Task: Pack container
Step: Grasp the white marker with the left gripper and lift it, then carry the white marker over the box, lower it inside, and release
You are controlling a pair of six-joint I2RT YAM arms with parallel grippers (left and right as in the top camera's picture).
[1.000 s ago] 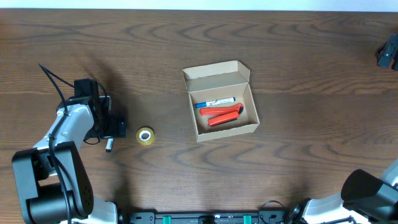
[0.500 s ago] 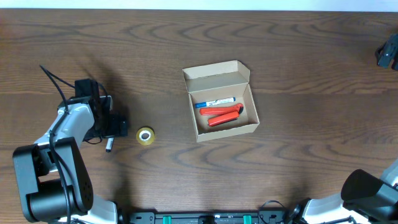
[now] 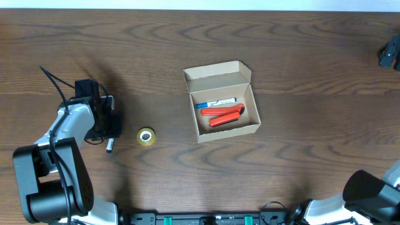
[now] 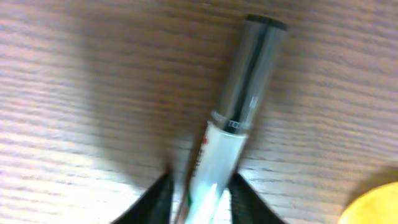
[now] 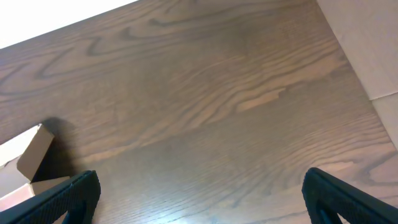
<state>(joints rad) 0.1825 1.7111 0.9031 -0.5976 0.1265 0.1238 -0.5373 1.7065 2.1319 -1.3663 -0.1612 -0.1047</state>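
The container (image 3: 249, 79), a small tan cardboard box, stands open at mid-table with its flap lid raised at the back. Inside lie a blue-and-white marker (image 3: 217, 102) and a red tool (image 3: 225, 115). Far to its left, my left gripper (image 3: 111, 127) is low over the table, closing on a white marker with a dark cap (image 4: 247, 87). That marker's tip (image 3: 109, 148) pokes out below the gripper in the overhead view. The black fingers (image 4: 155, 199) are on both sides of its white barrel. My right gripper (image 5: 202, 199) hangs open over bare wood at the table's far right (image 3: 390, 52).
A yellow tape roll (image 3: 146, 136) lies just right of the left gripper, and its edge (image 4: 376, 208) shows in the left wrist view. A corner of the box (image 5: 31, 160) appears at the lower left of the right wrist view. The table's right edge (image 5: 354, 68) is close by.
The left gripper's jaws have closed in on the white marker; they stood wide before. Neither arm has shifted, and the box and tape roll stay put.
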